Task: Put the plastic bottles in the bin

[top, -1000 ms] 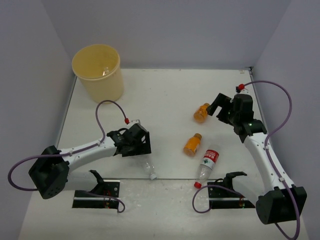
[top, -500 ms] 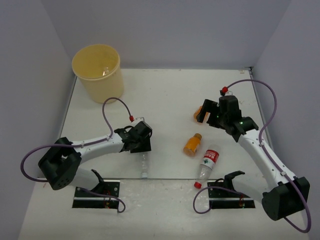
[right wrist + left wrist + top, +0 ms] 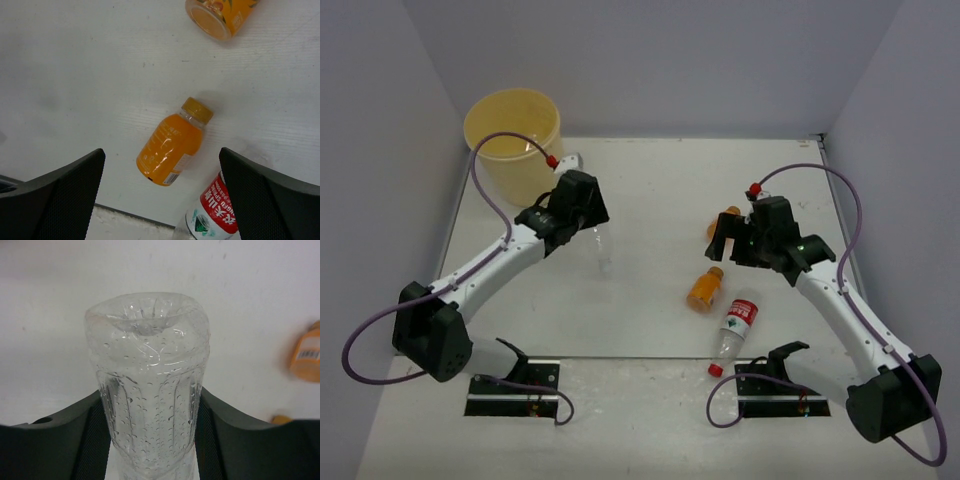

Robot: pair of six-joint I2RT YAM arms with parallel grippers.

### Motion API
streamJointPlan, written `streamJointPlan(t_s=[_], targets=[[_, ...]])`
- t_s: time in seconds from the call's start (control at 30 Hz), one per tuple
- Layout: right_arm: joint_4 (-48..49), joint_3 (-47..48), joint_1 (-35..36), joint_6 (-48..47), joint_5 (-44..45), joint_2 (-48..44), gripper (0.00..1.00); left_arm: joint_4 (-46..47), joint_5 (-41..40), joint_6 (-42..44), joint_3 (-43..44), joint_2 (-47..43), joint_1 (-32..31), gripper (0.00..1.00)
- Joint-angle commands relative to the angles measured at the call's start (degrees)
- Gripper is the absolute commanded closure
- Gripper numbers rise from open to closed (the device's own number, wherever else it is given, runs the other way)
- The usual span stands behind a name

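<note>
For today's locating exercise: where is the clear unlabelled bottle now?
Top view, left half: the clear bottle is held in the left tool, near the bin.

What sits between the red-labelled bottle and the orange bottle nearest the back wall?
A second orange bottle, lying on its side; the right wrist view shows it best.

Quantities per item type, as I count them from my cameras.
Orange bottles: two, namely the far orange bottle (image 3: 217,15) and the near orange bottle (image 3: 172,145). Clear bottles: two, namely one red-white labelled bottle (image 3: 735,322) and one unlabelled clear bottle (image 3: 150,390). Total outside the container: four. Containers: one pale-yellow bin (image 3: 520,175); I cannot count what is inside it. Grippers: two, namely my left gripper (image 3: 152,440) and my right gripper (image 3: 162,197).
</note>
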Motion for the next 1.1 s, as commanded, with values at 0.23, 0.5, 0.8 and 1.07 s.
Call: streamJointPlan(t_s=[0.23,0.5,0.8,1.07], targets=[[1.24,0.20,0.27,-1.62,-5.35,0.52,0.01,21.76,-8.94,25.58,24.35,-0.26,10.12,0.64],[-1.27,0.22,0.34,0.06,-2.75,2.51,0.01,31.50,-22.15,31.84,33.82,8.91,20.11,0.67],[-3.11,-1.40,0.69,2.59,-4.01,3.75,0.01,30.16,-29.09,31.43,46.88,25.11,27.69,0.55],[-1.84,-4.69,4.00,5.52,-4.80,6.74,0.01,26.55,-29.36,31.99,51.20,30.65,28.99,0.00]])
